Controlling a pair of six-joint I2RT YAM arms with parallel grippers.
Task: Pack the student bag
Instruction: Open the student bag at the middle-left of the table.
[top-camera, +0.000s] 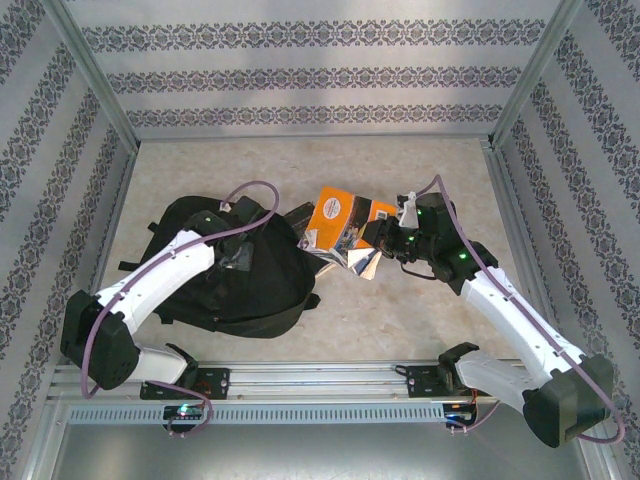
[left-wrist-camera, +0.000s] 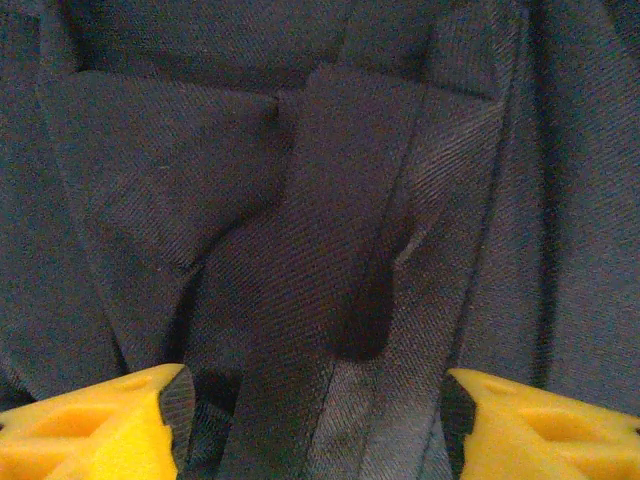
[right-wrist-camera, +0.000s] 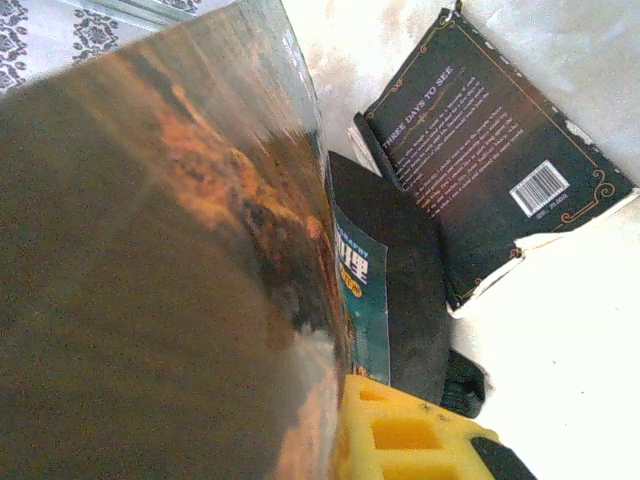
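Left fingers (left-wrist-camera: 90, 430) apart over student bag (left-wrist-camera: 330, 200)

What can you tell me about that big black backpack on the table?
The backpack is large, black, soft woven fabric, rounded and slumped flat on the table, left of centre. Folds and a flat strap show close up. The left end effector hovers open just above it; contact cannot be told.

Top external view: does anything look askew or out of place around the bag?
Yes. The orange book hangs tilted in the right hand, above a dark book that lies at an odd angle beside the student bag, not inside it.
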